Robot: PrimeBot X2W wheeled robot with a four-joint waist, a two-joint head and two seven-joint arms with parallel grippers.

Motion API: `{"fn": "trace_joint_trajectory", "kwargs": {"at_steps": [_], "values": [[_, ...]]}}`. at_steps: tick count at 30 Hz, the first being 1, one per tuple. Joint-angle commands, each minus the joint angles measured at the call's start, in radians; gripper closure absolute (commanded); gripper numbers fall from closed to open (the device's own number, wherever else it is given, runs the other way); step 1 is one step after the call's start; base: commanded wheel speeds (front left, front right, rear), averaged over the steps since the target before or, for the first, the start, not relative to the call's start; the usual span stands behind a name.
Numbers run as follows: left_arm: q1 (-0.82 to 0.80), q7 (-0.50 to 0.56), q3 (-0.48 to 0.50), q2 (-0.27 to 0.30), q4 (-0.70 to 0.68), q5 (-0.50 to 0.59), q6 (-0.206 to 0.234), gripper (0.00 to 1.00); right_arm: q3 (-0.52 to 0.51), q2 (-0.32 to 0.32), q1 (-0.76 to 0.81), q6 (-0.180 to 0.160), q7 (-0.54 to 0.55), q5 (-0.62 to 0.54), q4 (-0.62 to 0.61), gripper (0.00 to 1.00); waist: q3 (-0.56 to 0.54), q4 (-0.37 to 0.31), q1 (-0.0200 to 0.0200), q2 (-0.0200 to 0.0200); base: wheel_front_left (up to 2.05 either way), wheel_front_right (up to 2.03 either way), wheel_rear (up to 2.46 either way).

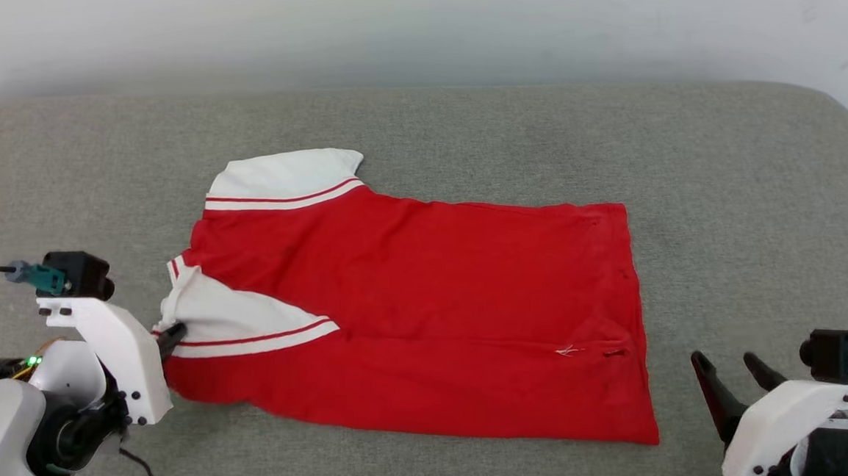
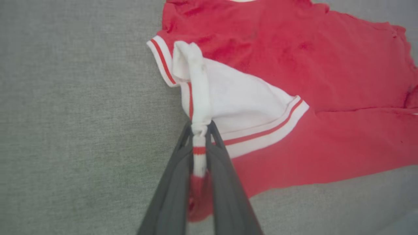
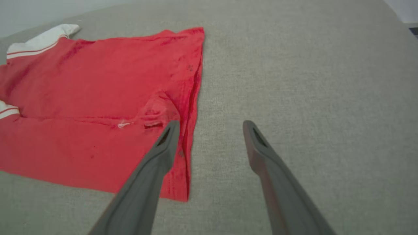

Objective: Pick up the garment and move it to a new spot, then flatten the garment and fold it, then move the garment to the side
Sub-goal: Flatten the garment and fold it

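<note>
A red garment with white sleeves lies partly folded, mid-scene, on a grey padded surface. At its near-left corner the left gripper pinches a bunched white sleeve edge. The right gripper hovers just right of the hem, fingers spread. To fold neatly, it should probably grip the hem before both lift evenly.

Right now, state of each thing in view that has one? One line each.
garment: spread on the grey surface, plain red side up, one end pinched.
near sleeve: folded in over the red body, its white edge bunched.
far sleeve: lying flat, sticking out.
left gripper: jaws shut on the garment at the near sleeve's edge.
right gripper: jaws open, holding nothing, by the hem end.
</note>
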Motion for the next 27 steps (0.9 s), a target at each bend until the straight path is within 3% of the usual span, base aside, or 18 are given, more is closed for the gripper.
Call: {"fn": "trace_joint_trajectory", "kwargs": {"at_steps": [1,5,6,15,16,17,18,27], "values": [[-0.013,-0.009,0.002,-0.002,-0.016,0.006,0.005,1.00,-0.007,-0.016,-0.011,0.000,0.036,0.006,0.011,0.00,0.004,0.015,0.0000,0.0000,0.00,0.00,0.00],[-0.022,-0.037,-0.001,-0.006,-0.092,0.031,0.020,1.00,-0.010,-0.045,-0.036,0.000,0.251,0.048,0.049,0.00,0.025,0.051,0.0000,0.0000,0.00,0.00,0.00],[-0.024,-0.047,-0.009,-0.014,-0.135,0.046,0.030,1.00,0.006,-0.047,-0.056,0.000,0.350,0.058,0.077,0.00,0.046,0.075,0.0000,0.0000,0.00,0.00,0.00],[-0.025,-0.063,-0.048,-0.044,-0.161,0.065,0.029,1.00,0.077,0.007,-0.095,0.000,0.439,0.082,0.225,0.00,0.090,0.115,0.0000,0.0000,0.00,0.00,0.00],[-0.023,-0.062,-0.052,-0.046,-0.158,0.064,0.027,1.00,0.085,0.013,-0.096,0.000,0.443,0.085,0.246,0.20,0.090,0.116,0.0000,0.0000,0.00,0.00,0.00],[-0.021,-0.065,-0.054,-0.050,-0.154,0.062,0.025,1.00,0.094,0.017,-0.095,0.000,0.441,0.088,0.260,0.65,0.089,0.117,0.0000,0.0000,0.00,0.00,0.00],[-0.020,-0.068,-0.057,-0.053,-0.149,0.062,0.024,1.00,0.100,0.019,-0.095,0.001,0.437,0.092,0.272,1.00,0.087,0.118,0.0000,0.0000,0.00,0.00,0.00],[0.025,-0.103,-0.057,-0.076,-0.105,0.056,0.039,1.00,0.120,-0.040,-0.130,0.001,0.352,0.104,0.239,1.00,0.006,0.114,0.0000,0.0000,0.00,0.00,0.00]]}}
